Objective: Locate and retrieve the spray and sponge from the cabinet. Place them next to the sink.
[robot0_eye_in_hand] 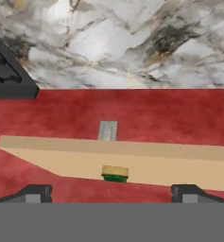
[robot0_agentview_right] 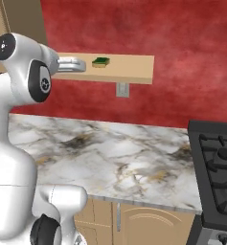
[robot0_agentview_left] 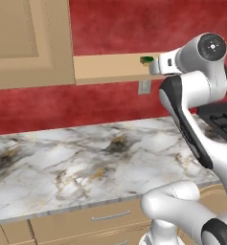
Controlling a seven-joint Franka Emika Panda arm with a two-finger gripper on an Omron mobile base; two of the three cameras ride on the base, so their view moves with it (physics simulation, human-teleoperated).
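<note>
Fingertips point(robot0_eye_in_hand: 33, 193) of the gripper point(robot0_eye_in_hand: 111, 196) stood wide open, empty, facing the sponge point(robot0_eye_in_hand: 115, 173) on the cabinet's shelf board point(robot0_eye_in_hand: 179, 165); a high approach risked nudging it off.

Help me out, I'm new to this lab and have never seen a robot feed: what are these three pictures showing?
It is a simulated kitchen with one white robot arm on a base that can drive. Two pictures come from cameras on that base, behind the arm to its left and right. The third comes from a camera on the hand, so it is rolled over: the marble counter appears at the top there.

The arm reaches up to a tan shelf board jutting from the wall cabinet. On the board lies a sponge, green over yellow. The gripper is open, its two dark fingertips either side of the sponge in the hand view, holding nothing. A wall outlet sits under the shelf, and a black stove stands to the right.
</note>
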